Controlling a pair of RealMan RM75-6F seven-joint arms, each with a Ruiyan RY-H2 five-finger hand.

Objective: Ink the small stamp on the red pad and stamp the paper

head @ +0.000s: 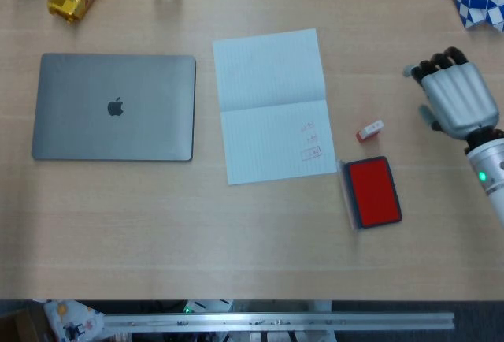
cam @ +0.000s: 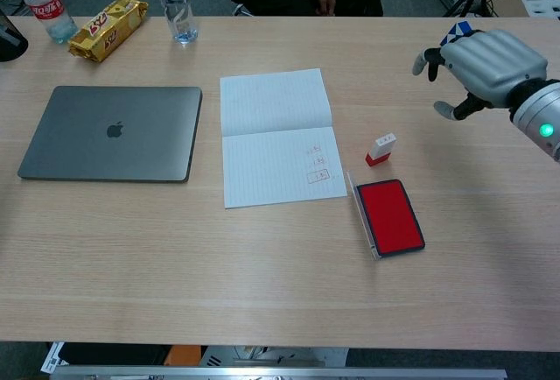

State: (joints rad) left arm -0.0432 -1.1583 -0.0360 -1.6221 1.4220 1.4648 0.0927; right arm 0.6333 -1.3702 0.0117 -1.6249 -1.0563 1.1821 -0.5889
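Observation:
The small white and red stamp point(head: 369, 130) point(cam: 381, 148) stands upright on the table, between the paper and my right hand, with nothing touching it. The open red ink pad point(head: 373, 192) point(cam: 388, 216) sits just in front of it, lid folded to its left. The white lined paper point(head: 275, 102) point(cam: 279, 134) lies at the middle, with small red stamp marks near its lower right corner. My right hand point(head: 454, 102) point(cam: 480, 63) hovers well to the right of the stamp, raised, fingers apart and empty. My left hand is out of sight.
A closed grey laptop point(head: 115, 106) point(cam: 111, 132) lies left of the paper. At the far left edge stand a snack packet point(cam: 108, 28) and two bottles point(cam: 175, 2). A blue and white puzzle toy point(head: 476, 2) sits at the far right corner, behind my right hand.

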